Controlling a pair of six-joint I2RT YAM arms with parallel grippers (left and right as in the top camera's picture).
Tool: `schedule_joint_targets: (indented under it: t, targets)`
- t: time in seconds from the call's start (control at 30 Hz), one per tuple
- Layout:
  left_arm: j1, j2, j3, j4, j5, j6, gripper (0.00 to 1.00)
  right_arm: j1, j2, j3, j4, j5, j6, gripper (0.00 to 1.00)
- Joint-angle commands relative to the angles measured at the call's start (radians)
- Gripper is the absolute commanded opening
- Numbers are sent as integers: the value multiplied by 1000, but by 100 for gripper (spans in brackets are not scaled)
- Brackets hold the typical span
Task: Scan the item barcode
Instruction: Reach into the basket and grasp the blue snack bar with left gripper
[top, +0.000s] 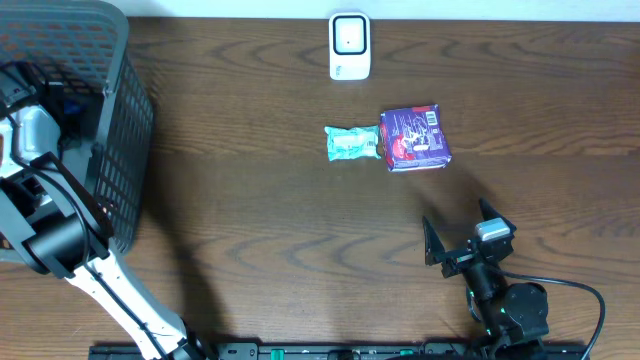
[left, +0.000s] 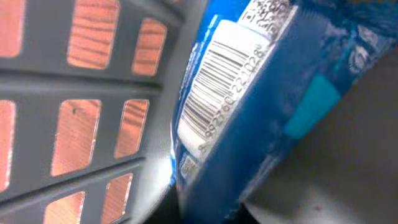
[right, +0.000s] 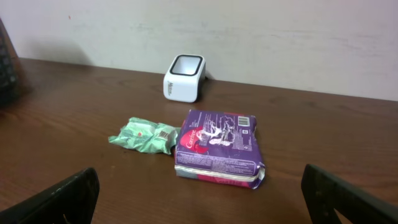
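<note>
Glossy blue packet (left: 249, 155) tilts inside the lattice-walled grey basket (left: 46, 84).

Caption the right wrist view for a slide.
Right gripper, jaws open, faces a purple pack, a green packet beside it, a white scanner behind.

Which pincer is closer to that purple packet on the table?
Right. The right pincer sits open a short way from the purple packet; the left pincer is far off, inside the basket.
</note>
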Motion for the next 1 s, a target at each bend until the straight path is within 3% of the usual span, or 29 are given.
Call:
schedule_joint_targets:
  t: [0.0,0.07,0.23,0.47,0.63,0.73,0.83,0.93,0.97]
  targets:
    - [-4,34,-22,-55,7,-8,7,-6,-6,-1,-4,1,14,99]
    - [-13,4,-22,-79,7,-18,7,-6,-6,-1,-4,1,14,99]
    - [-47,-214,-22,-127,14,-278,7,-6,-6,-1,-4,1,14,99]
    - [-59,-503,-22,-165,252,-315,7,-6,-6,-1,-4,1,14,99]
    - [-59,-698,-22,-159,282,-421,7,-6,-6,-1,-4,1,14,99]
    - [-62,-810,-22,-137,420,-509,7,-6,-6,-1,-4,1,14,99]
    - [-118,-904,-22,-103,560,-673,7,-6,-6,-1,-4,1,14,99]
    - [-224,-938,-22,-107,568,-721,7,-6,-6,-1,-4,1,14,99]
    - [-330,-942,-22,-112,567,-720,7,-6,-6,-1,-4,1,14,99]
